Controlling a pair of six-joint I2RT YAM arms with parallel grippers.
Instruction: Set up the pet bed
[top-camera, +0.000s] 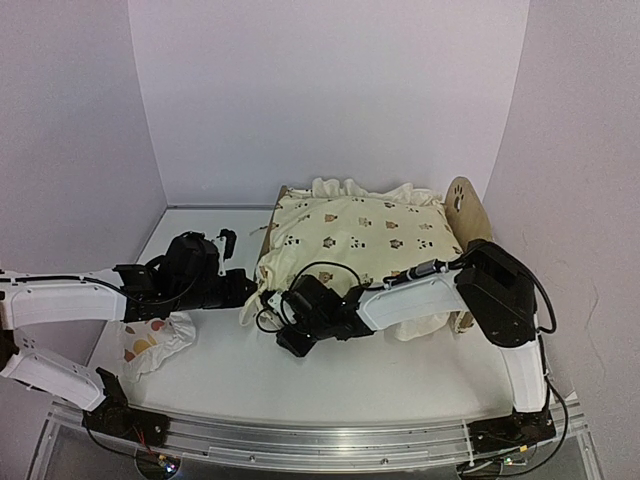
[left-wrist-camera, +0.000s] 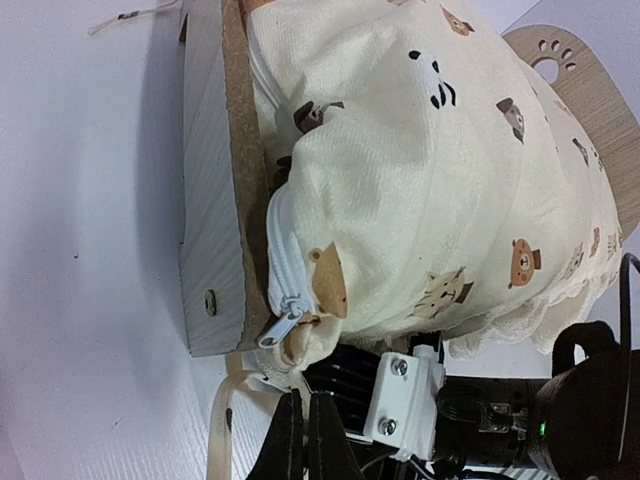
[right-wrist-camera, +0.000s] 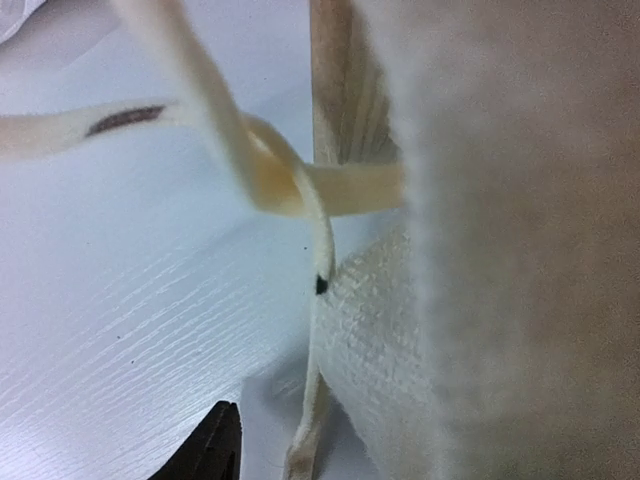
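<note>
White laminate tabletop (top-camera: 330, 385) fills the floor of a pale lilac booth, and both arms reach to the near-left corner of the bedding.

The left hand (left-wrist-camera: 306, 445) has its two dark fingers drawn almost together, with only a slit between them. Cream fabric shows in that slit. It pinches a cream fabric tie (left-wrist-camera: 222, 430) that trails onto the tabletop. The right hand (top-camera: 272, 305) comes in from the other side. Its own camera shows one dark fingertip (right-wrist-camera: 215, 445) below a knotted loop of the same cream ties, so I cannot tell how far open it is.

Just past the fingers hangs a white zipper pull (left-wrist-camera: 283, 325) at the corner of the cream ruffled cushion with small animal prints (top-camera: 350, 235). That cushion lies over the small light-wood pet bed (left-wrist-camera: 215, 200), which stands at the middle-right back of the tabletop. Its low footboard faces the hands and its arched headboard with a paw-print cutout (top-camera: 462, 200) is at the far right. A small white pillow with orange-brown prints (top-camera: 155, 340) lies well apart, under the left arm.

The frame looks stiff and light, likely to slide on the smooth top if tugged, so a footboard edge or post seems the surest hold. The cushion and ties are soft and floppy, best pinched at a corner or strap end.
</note>
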